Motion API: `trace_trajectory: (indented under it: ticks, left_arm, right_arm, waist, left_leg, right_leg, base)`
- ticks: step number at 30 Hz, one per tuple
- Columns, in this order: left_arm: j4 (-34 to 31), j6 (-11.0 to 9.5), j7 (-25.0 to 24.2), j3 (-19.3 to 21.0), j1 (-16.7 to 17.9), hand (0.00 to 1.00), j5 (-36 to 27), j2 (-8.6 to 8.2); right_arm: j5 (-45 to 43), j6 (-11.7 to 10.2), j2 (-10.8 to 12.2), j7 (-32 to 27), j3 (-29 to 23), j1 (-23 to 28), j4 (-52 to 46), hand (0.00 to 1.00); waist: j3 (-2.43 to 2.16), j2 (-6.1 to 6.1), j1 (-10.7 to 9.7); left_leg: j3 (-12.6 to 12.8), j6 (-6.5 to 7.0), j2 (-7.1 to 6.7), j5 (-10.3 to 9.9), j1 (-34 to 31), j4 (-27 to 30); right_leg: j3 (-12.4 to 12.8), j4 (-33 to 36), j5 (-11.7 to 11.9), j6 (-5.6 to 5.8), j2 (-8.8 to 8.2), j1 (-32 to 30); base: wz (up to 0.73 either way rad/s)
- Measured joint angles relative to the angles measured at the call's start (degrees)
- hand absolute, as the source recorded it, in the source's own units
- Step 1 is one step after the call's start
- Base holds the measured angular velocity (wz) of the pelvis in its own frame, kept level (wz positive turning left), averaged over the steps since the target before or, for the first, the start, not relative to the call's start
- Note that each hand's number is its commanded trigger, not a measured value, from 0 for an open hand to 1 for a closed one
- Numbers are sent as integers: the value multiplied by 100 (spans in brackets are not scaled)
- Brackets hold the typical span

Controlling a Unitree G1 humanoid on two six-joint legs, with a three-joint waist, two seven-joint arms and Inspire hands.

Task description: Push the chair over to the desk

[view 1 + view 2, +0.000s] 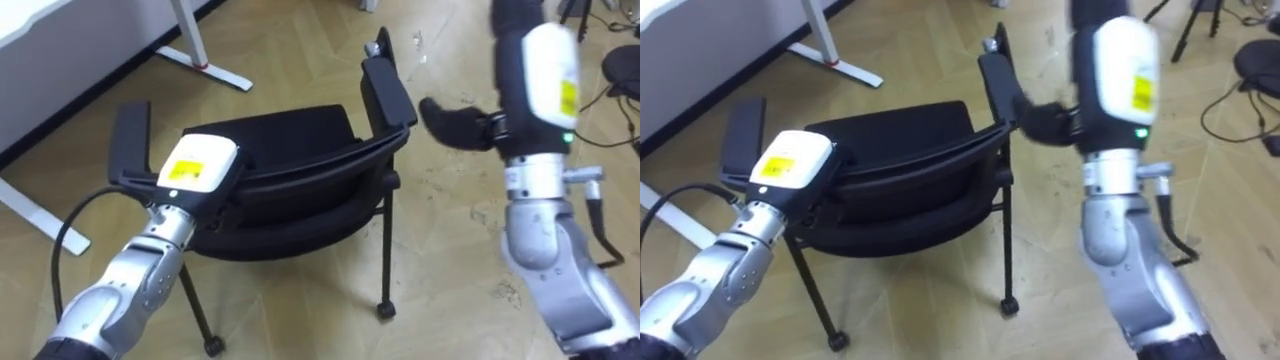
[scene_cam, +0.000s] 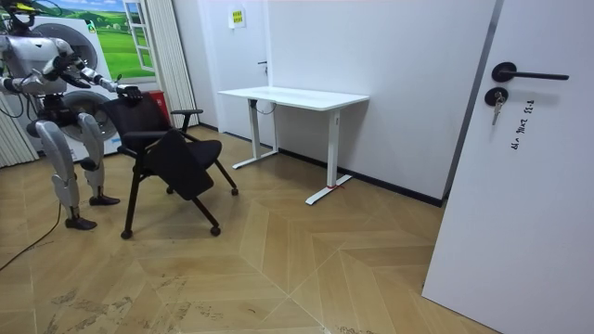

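Observation:
A black chair (image 1: pixel 285 135) with two armrests and castors stands right in front of me, its backrest toward me. My left hand (image 1: pixel 198 168) rests on the top edge of the backrest near the left armrest (image 1: pixel 130 140). My right hand (image 1: pixel 455 125) reaches in from the right at the height of the right armrest (image 1: pixel 388 90), thumb pointing toward it and holding nothing. In the right eye view the right hand's thumb overlaps the chair's edge. The room view shows me standing upright behind the chair (image 2: pixel 167 153), arms forward.
A white desk (image 2: pixel 297 96) stands by the wall beyond the chair; its feet (image 1: pixel 205 60) show on the parquet at upper left. A white door (image 2: pixel 520 139) is at the room view's right. Dark cables and a stand (image 1: pixel 620 70) lie at my far right.

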Motion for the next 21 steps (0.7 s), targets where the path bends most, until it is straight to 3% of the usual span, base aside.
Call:
trace_trajectory:
  ticks: [6, 11, 21]
  left_arm:
    - [-5, -32, -80, -133, -61, 100, 58, -42]
    - [-76, -55, -174, -166, -155, 100, 273, -218]
    - [-82, -318, -181, -264, -176, 100, 274, -270]
  right_arm:
    - [-577, -3, 25, 534, 333, -219, 26, 0]
    - [-829, -1, 23, 723, 403, -226, 27, 0]
    - [-1038, -10, 9, 1096, 621, -278, 104, 0]
  waist:
    - [9, -86, 56]
    - [-1, -210, 294]
    - [1, -206, 317]
  left_leg:
    - [-181, 0, 20, 0, 100, -7]
    - [-274, 0, 16, 0, 103, -16]
    - [-463, -1, 12, 1, 127, -7]
  right_leg:
    - [-192, -42, -2, -3, -1, 197]
    - [-202, -44, -2, -3, -5, 217]
    - [-367, -45, -2, -3, -40, 332]
  base:
    - [12]
    - [3]
    - [11]
